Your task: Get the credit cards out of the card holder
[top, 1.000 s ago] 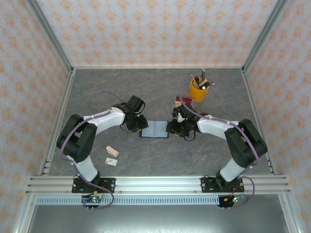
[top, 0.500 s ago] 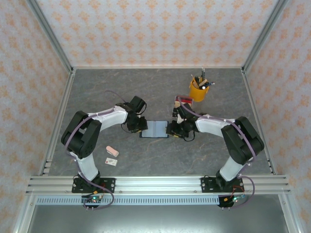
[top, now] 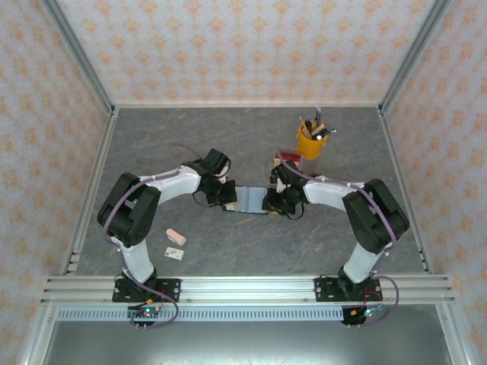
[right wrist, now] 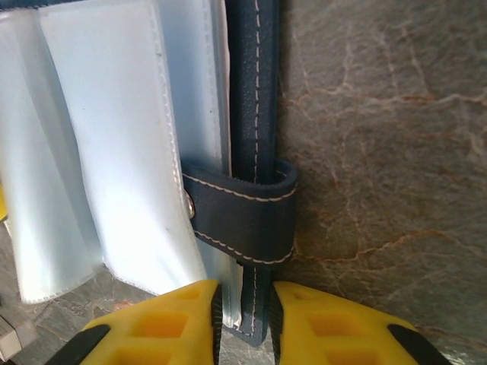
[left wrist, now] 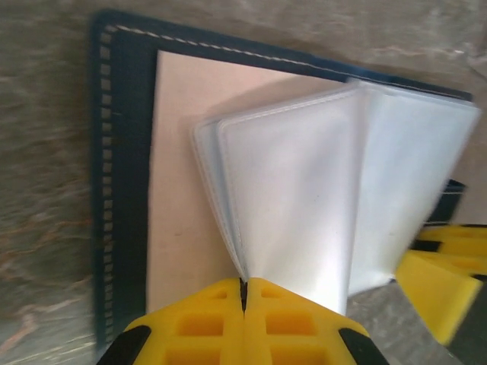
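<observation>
The card holder (top: 249, 200) lies open at mid-table between both grippers, with a navy cover (left wrist: 122, 190) and clear plastic sleeves (left wrist: 304, 205) fanned upward. My left gripper (left wrist: 245, 283) is shut on the near edge of a sleeve; in the top view the left gripper (top: 228, 195) sits at the holder's left end. My right gripper (right wrist: 245, 295) is closing on the navy cover's edge (right wrist: 255, 91), with a sleeve layer between its fingers, just below the strap loop (right wrist: 243, 209). A tan panel (left wrist: 179, 190) lies under the sleeves; I cannot tell if it is a card. The credit cards are hidden.
A yellow cup of pens (top: 310, 141) stands at the back right, with a clear tray with a red part (top: 288, 158) just behind the right gripper (top: 270, 201). A pink block (top: 176, 236) and a small white card (top: 175, 253) lie near the front left.
The left gripper has closed on a sleeve; the right is closing on the cover edge. The arms stayed at the holder, and its sleeves now stand raised.
</observation>
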Controlling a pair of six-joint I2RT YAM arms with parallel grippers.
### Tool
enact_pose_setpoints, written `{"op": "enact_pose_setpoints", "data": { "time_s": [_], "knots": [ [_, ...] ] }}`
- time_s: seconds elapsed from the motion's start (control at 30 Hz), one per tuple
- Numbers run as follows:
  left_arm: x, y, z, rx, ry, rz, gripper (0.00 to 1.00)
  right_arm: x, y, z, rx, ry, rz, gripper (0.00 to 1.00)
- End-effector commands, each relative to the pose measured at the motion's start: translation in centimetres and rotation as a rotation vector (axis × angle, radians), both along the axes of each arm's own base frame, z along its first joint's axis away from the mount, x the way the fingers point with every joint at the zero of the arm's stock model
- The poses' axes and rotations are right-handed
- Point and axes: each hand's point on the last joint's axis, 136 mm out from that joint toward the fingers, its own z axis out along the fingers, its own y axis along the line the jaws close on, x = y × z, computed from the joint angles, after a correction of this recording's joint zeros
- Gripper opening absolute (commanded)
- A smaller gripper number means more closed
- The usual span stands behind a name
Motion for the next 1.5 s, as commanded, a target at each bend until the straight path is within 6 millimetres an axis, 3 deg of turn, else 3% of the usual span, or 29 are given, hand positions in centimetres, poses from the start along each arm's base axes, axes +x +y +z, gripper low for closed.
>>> {"op": "enact_pose_setpoints", "data": {
  "time_s": [0.0, 0.2, 0.4, 0.53, 0.67, 0.8, 0.9, 1.0, 1.17, 1.2, 1.33, 1.47],
  "knots": [
    [-0.3, -1.7, 0.9, -0.103, -0.018, -0.055, 0.00, -0.7, 0.4, -2.0, -0.031, 0.035, 0.030, 0.24],
    [-0.2, -2.0, 0.1, -0.098, 0.000, -0.068, 0.00, -0.5, 0.5, -1.9, -0.024, 0.025, 0.033, 0.24],
    [0.3, -3.6, 0.7, -0.152, -0.003, -0.114, 0.00, 0.0, 0.7, 0.1, -0.006, -0.033, 0.045, 0.24],
    [0.9, -3.4, 2.7, -0.135, -0.050, -0.124, 0.05, 0.9, 0.2, 2.8, -0.014, -0.116, 0.022, 0.28],
    [1.3, -2.1, 6.2, -0.100, -0.130, -0.116, 0.20, 2.0, -1.1, 6.6, -0.046, -0.240, -0.026, 0.41],
    [2.0, 2.4, 9.5, 0.076, -0.229, -0.052, 0.37, 3.6, -3.8, 11.0, -0.122, -0.399, -0.099, 0.56],
    [2.8, 7.5, 11.6, 0.272, -0.304, 0.053, 0.57, 4.8, -7.0, 14.1, -0.214, -0.520, -0.185, 0.66],
    [3.2, 13.1, 13.0, 0.436, -0.346, 0.185, 0.68, 5.8, -10.7, 17.1, -0.325, -0.632, -0.279, 0.74],
    [2.5, 20.9, 15.2, 0.641, -0.436, 0.389, 0.94, 6.4, -16.5, 21.4, -0.501, -0.810, -0.409, 1.00],
    [2.2, 22.4, 15.7, 0.696, -0.464, 0.431, 0.99, 6.4, -17.8, 22.1, -0.544, -0.838, -0.438, 1.00],
    [1.2, 27.0, 17.3, 0.833, -0.566, 0.595, 1.00, 6.6, -22.3, 23.6, -0.698, -0.907, -0.570, 1.00],
    [0.3, 30.5, 17.4, 0.897, -0.640, 0.762, 1.00, 7.1, -25.5, 22.7, -0.786, -0.932, -0.659, 1.00]
  ]
}}
